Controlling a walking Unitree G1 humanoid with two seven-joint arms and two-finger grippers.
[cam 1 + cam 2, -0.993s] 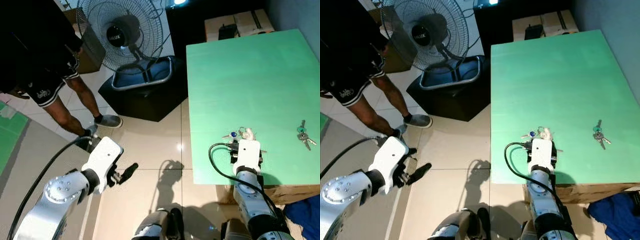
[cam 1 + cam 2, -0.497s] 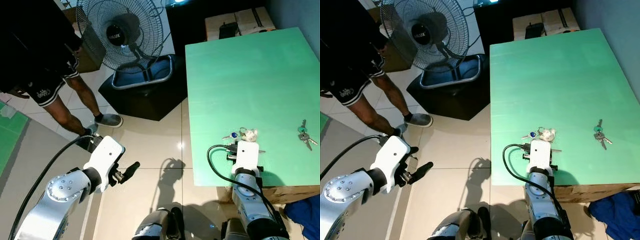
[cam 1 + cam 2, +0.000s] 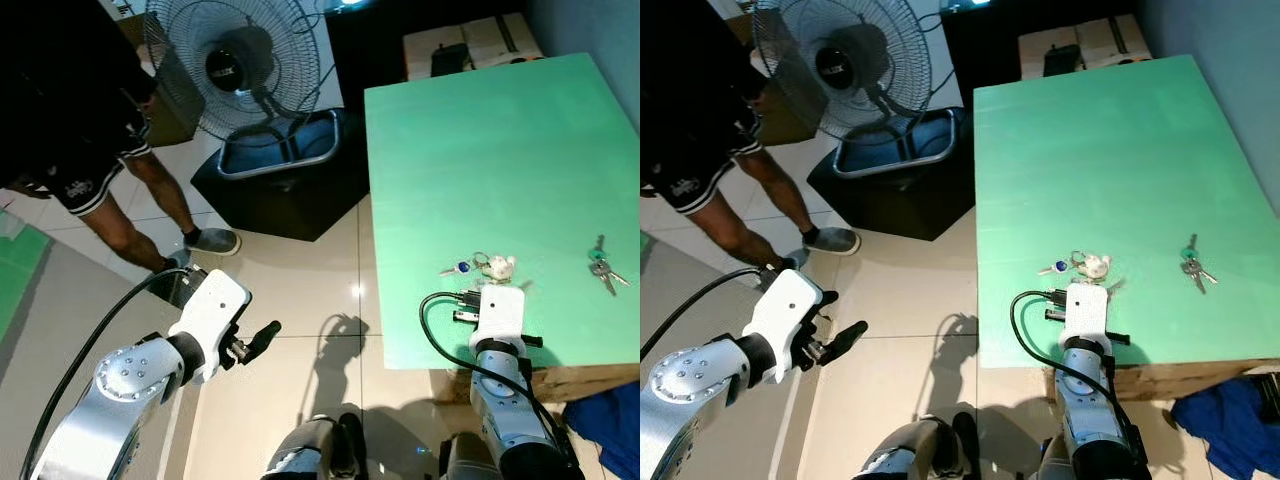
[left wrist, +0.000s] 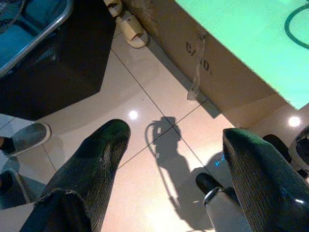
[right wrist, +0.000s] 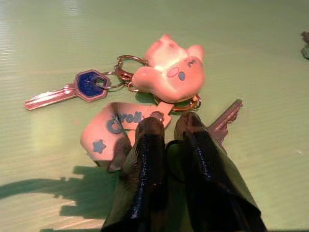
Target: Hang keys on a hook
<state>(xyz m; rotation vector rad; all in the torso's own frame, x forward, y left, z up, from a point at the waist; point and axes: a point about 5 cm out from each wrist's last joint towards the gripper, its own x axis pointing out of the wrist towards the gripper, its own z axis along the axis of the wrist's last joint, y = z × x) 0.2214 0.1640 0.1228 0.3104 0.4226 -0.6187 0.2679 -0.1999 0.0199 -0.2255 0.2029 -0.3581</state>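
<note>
My right claw (image 5: pixel 166 126) is down on the green counter (image 3: pixel 480 130), fingers nearly closed, tips touching the keys (image 5: pixel 145 89) at the flat pink tag. Whether anything is actually pinched between them I cannot tell; the tips meet right over the tag and a silver key.

The keys lie near the counter's front edge, just ahead of my wrist: a blue-headed key splayed to one side, a pink rubbery charm on the ring, the tag and a second key under my fingertips. A second bunch (image 3: pixel 602 270) lies well apart, toward my right.

I judge this bunch light but loose and floppy; the parts will swing and jangle once lifted, and flat metal on a smooth top is slippery to pinch. The charm looks soft and thick, the best hold for me, or the ring beside it, which must stay free to go over a hook.

My left claw (image 3: pixel 252 341) hangs open over the floor (image 4: pixel 159 125), idle. A person (image 3: pixel 90 150) stands by a fan (image 3: pixel 235 65).
</note>
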